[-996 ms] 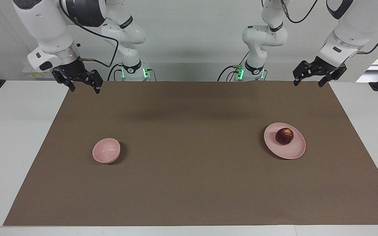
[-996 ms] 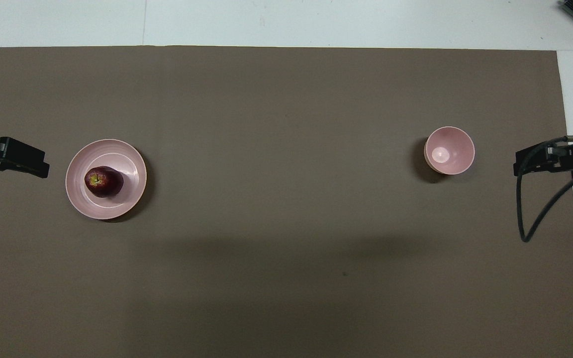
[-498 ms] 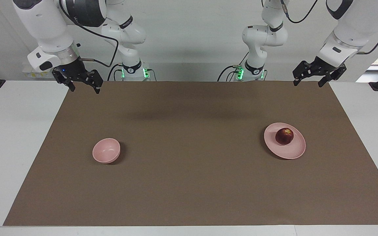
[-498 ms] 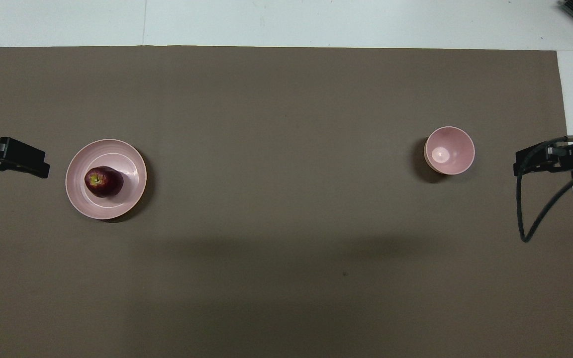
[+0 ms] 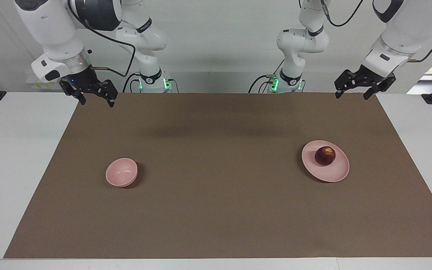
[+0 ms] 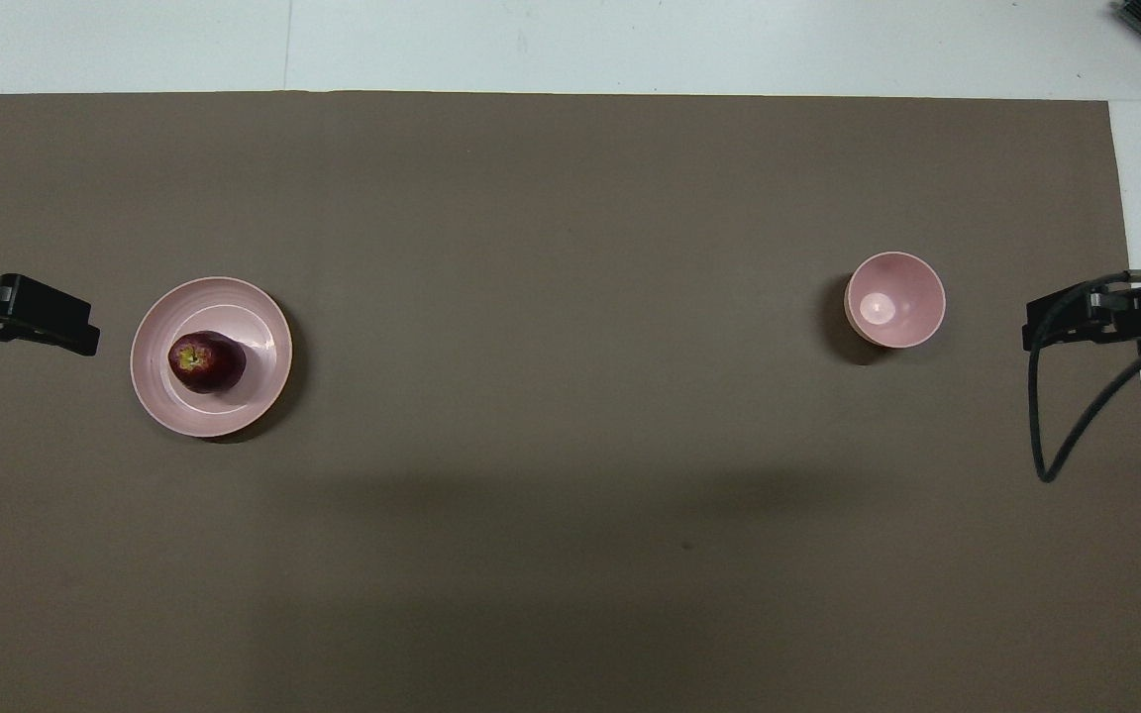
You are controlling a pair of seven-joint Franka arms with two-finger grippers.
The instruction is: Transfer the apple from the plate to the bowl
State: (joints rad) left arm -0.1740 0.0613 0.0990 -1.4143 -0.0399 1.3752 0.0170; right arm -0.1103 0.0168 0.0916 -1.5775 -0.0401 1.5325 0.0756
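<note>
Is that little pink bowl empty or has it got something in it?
Empty: the bowl shows only its bare pink inside; the apple sits on the plate.

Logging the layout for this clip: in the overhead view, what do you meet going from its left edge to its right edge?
left tool → plate carrying the apple → bowl → right tool.

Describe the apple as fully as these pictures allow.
The apple is small, round and dark red, with a lighter yellowish-red patch and a yellowish stem dimple facing up. It looks whole and sits upright on the pale pink plate, off-centre toward the robots, at the left arm's end of the table. Only the plate touches it.
</note>
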